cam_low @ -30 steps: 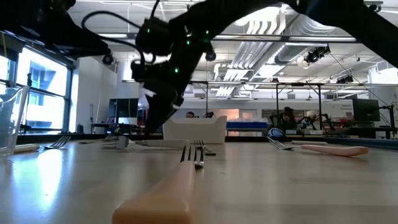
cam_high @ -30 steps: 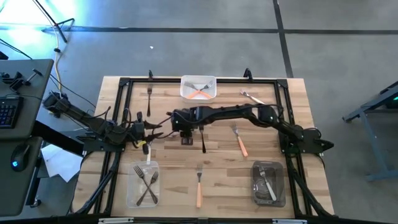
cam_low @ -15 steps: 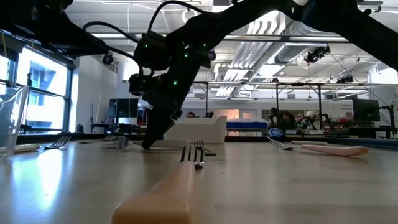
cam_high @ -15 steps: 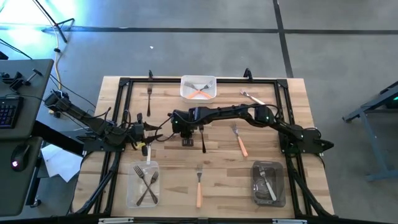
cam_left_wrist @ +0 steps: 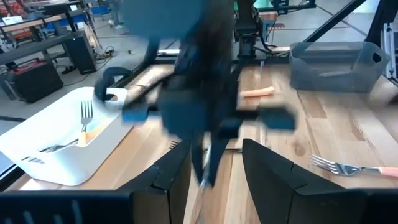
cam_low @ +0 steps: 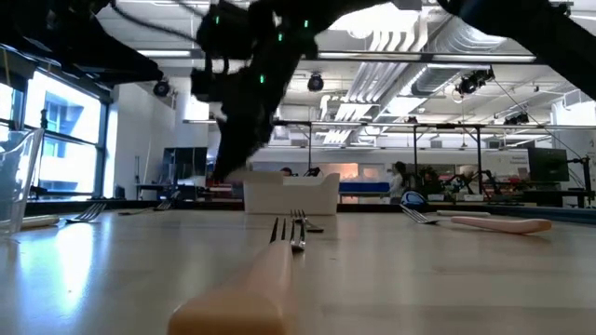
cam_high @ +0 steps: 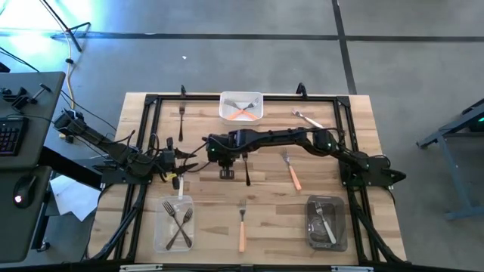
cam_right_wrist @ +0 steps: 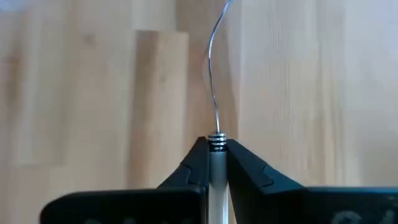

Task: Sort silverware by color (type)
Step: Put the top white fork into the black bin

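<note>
R gripper [cam_right_wrist: 211, 163], pinching a white-handled fork [cam_right_wrist: 213, 93], has lifted it off table; next: tray w/ matching fork. L gripper [cam_left_wrist: 214, 171] waits spread.

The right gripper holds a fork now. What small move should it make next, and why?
Probably carry it toward the dark grey tray at the near right. The right gripper is shut on a pale-handled fork, and that tray's fork seems to match, though this is hard to tell. The left gripper waits alongside.
</note>
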Available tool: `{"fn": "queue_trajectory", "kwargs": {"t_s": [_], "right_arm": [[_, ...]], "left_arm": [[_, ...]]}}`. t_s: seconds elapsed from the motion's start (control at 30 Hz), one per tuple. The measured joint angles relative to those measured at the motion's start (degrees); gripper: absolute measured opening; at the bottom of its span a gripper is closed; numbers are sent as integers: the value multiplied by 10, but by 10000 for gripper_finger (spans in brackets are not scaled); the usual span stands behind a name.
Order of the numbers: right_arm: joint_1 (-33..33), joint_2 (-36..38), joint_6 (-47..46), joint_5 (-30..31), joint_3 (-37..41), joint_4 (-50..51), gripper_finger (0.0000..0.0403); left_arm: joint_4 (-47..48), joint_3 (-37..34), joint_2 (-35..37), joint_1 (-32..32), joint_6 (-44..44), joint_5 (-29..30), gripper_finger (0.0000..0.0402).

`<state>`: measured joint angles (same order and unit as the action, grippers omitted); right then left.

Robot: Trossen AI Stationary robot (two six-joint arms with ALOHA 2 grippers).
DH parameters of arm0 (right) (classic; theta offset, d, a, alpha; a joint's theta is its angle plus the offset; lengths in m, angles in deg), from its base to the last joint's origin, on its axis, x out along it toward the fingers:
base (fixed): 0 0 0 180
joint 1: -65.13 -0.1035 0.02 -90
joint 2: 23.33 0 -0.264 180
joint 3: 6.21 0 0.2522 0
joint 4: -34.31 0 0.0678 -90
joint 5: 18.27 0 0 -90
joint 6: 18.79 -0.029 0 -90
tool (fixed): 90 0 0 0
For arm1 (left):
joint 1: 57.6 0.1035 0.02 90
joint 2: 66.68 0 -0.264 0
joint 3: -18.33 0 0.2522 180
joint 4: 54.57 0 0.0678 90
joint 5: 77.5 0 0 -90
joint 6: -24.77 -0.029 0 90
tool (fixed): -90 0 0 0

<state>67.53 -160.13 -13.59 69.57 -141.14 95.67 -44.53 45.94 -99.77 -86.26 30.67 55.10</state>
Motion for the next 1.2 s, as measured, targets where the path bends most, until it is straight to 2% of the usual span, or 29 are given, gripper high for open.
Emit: {"fn": "queue_trajectory", "kwargs": {"t_s": [0.17, 0.3, 0.47, 0.57, 0.73, 0.87, 0.97, 1.1, 1.2], "right_arm": [[-34, 46, -67, 47, -11, 102, 17], [-78, 106, -156, 112, -11, 201, 17], [-145, 157, -341, 176, 9, 344, 17], [-187, 172, -475, 187, 12, 435, 17], [-249, 185, -616, 137, 60, 425, 17], [-292, 193, -708, 88, 128, 424, 18], [-331, 201, -777, 33, 167, 426, 18], [-383, 202, -871, -30, 186, 425, 18], [-419, 202, -938, -49, 182, 423, 18]], "left_arm": [[0, 0, 0, 0, -1, 0, 133], [1, 0, 0, 0, -1, 0, 133], [-4, 0, 0, 0, -1, 0, 133], [-5, 0, 0, 0, 0, 0, 133], [-6, 0, 0, 0, 16, 0, 133], [-4, 0, 0, 0, 25, 0, 133], [-5, 0, 0, 0, 25, -1, 133], [-5, 0, 0, 0, 25, -1, 133], [-5, 0, 0, 0, 28, -1, 133]]}}
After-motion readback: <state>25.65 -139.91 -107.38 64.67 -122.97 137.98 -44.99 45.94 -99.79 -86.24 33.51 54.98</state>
